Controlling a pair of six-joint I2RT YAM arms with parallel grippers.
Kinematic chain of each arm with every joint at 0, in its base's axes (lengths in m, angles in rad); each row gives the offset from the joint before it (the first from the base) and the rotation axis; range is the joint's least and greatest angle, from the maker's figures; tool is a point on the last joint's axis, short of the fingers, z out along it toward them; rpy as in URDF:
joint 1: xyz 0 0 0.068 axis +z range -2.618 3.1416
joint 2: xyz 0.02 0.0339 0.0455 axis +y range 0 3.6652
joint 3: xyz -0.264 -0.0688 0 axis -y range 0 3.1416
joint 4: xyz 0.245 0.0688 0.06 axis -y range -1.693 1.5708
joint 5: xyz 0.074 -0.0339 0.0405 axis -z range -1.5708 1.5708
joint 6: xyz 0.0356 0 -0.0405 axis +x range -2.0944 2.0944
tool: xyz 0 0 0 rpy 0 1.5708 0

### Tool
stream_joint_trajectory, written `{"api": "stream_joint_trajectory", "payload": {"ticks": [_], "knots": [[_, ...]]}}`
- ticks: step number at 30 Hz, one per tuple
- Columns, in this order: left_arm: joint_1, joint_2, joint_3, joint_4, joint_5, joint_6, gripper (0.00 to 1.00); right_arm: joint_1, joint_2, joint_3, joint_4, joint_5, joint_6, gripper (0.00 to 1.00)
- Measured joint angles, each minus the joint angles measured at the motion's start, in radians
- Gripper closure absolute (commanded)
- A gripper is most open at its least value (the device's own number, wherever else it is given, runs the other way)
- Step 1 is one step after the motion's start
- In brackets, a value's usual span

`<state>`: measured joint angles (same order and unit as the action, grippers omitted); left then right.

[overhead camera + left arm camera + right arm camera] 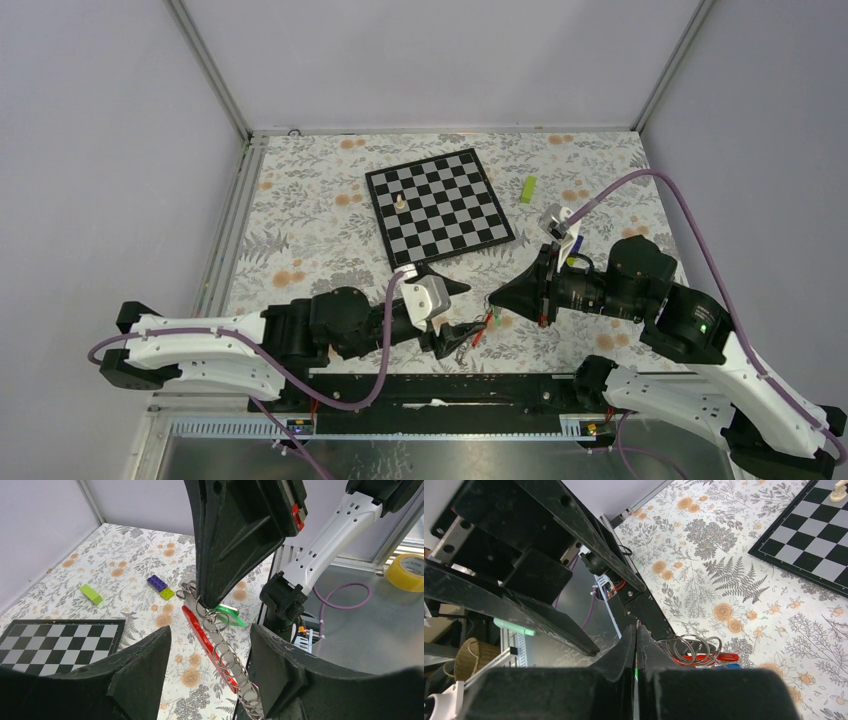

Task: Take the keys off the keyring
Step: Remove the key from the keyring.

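Note:
The keyring [226, 656] is a chain of silvery rings with a red strap [202, 640], hanging slantwise over the flowered cloth. At its top, my right gripper [209, 605] is shut on the green key [231, 615]; a green sliver shows between its pressed fingers [626, 652]. In the right wrist view the rings [689, 649], the red strap [719, 657] and a blue key head [730, 665] lie just beyond the tips. My left gripper [211, 629] is open, its fingers on either side of the chain, whose lower end runs close by the right finger. From above, both grippers meet at the keys [484, 326].
A chessboard [440, 205] with one pale piece [401, 201] lies at the back. A lime-green block [91, 594] and a purple-and-yellow block [161, 586] rest on the cloth. The black base rail [440, 388] runs along the near edge. A yellow tape roll [407, 571] sits off the table.

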<state>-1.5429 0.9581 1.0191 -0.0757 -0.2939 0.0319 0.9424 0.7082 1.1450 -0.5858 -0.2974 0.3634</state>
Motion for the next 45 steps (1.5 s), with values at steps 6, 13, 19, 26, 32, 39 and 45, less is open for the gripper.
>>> {"api": "stream_joint_trajectory", "payload": {"ticks": [6, 13, 19, 26, 32, 39, 45], "knots": [[-0.004, 0.034, -0.001, 0.003, 0.000, 0.003, 0.35, 0.000, -0.010, 0.000, 0.020, 0.002, 0.029, 1.00], [-0.013, 0.066, -0.001, 0.007, 0.001, 0.001, 0.35, 0.000, -0.019, 0.000, 0.032, 0.002, 0.046, 1.00], [-0.019, 0.076, -0.014, 0.010, 0.000, -0.005, 0.35, 0.000, -0.031, 0.000, 0.048, 0.003, 0.053, 1.00], [-0.020, 0.077, -0.023, 0.002, -0.004, -0.016, 0.50, 0.000, -0.039, 0.000, 0.058, 0.002, 0.060, 1.00], [-0.021, 0.077, -0.026, -0.024, -0.017, -0.045, 0.72, 0.000, -0.041, 0.000, 0.060, 0.000, 0.062, 1.00], [-0.021, 0.077, -0.002, -0.135, -0.039, -0.058, 0.94, 0.000, -0.041, 0.000, 0.044, -0.012, 0.061, 1.00], [-0.021, 0.077, 0.059, -0.249, -0.055, -0.056, 0.95, 0.000, -0.041, 0.000, 0.035, -0.019, 0.047, 1.00]]}}
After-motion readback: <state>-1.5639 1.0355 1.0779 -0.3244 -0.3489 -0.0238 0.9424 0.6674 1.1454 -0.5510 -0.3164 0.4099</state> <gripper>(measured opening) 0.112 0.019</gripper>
